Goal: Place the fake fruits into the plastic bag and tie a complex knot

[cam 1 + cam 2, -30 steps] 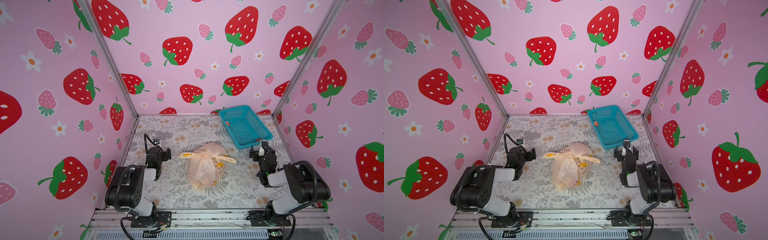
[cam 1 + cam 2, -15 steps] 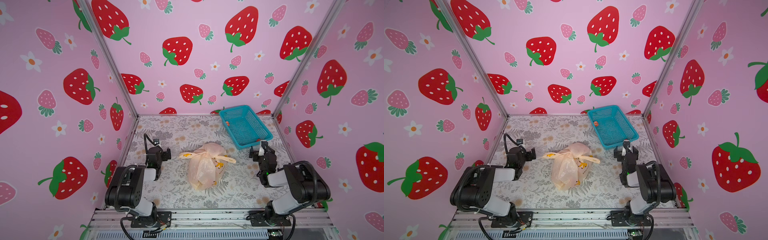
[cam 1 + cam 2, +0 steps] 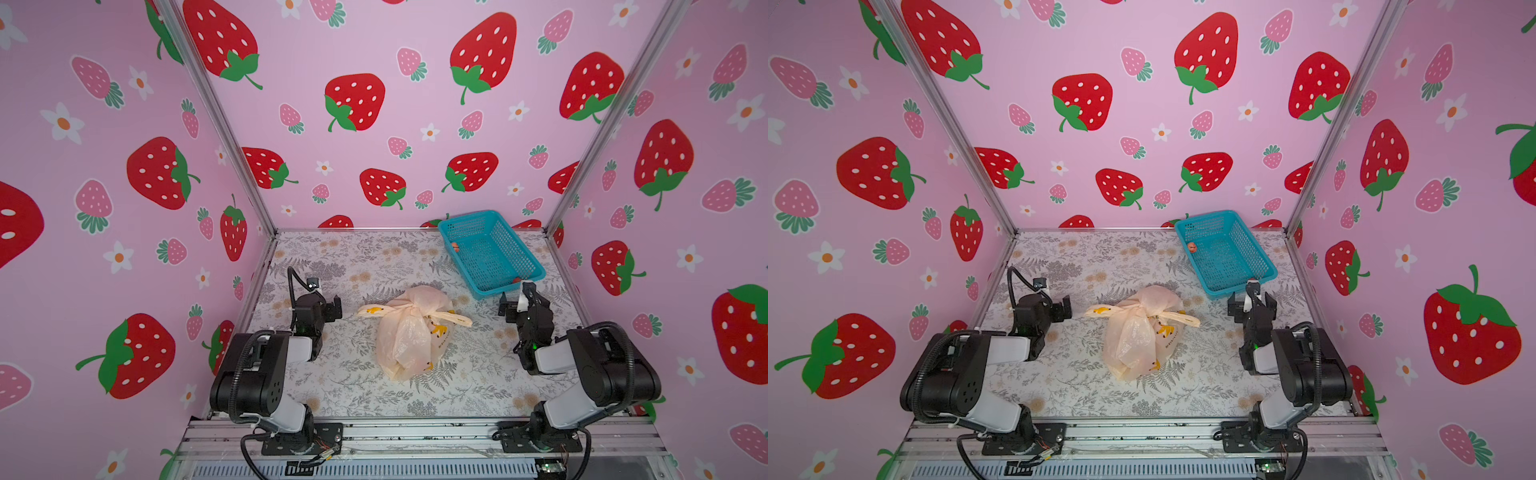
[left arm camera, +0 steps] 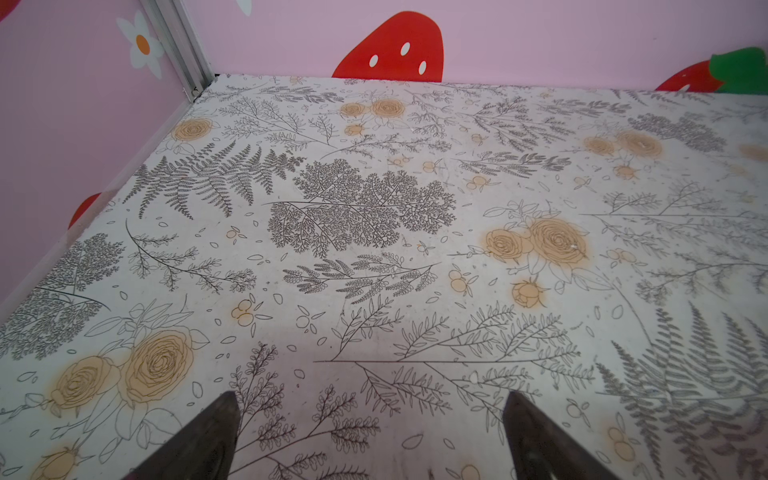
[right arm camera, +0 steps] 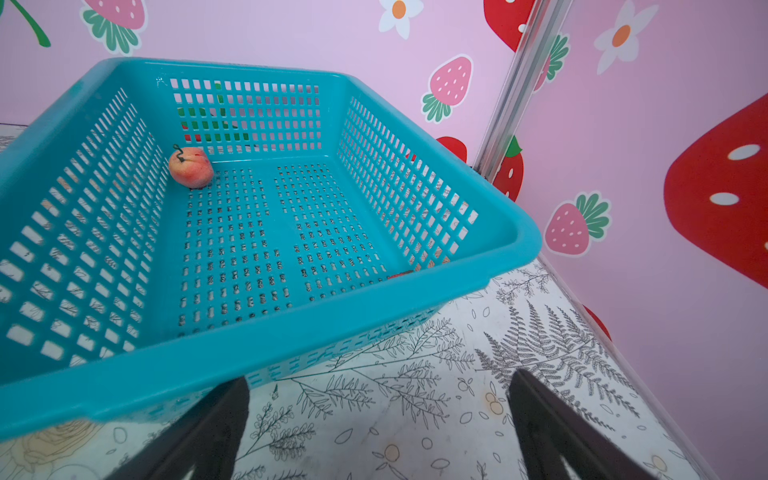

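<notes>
Away from the tied peach plastic bag (image 3: 405, 338), I am resting left gripper (image 4: 370, 395) and right gripper (image 5: 380, 376), each spread apart, empty, sparing the knot (image 3: 409, 308).

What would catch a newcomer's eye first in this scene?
The knotted plastic bag, peach with banana prints, lies mid-table between the left gripper and the right gripper, both open and empty. Next comes the teal mesh basket in the far right corner, with a small peach-like fruit inside. Loud strawberry wallpaper frames it all.
</notes>
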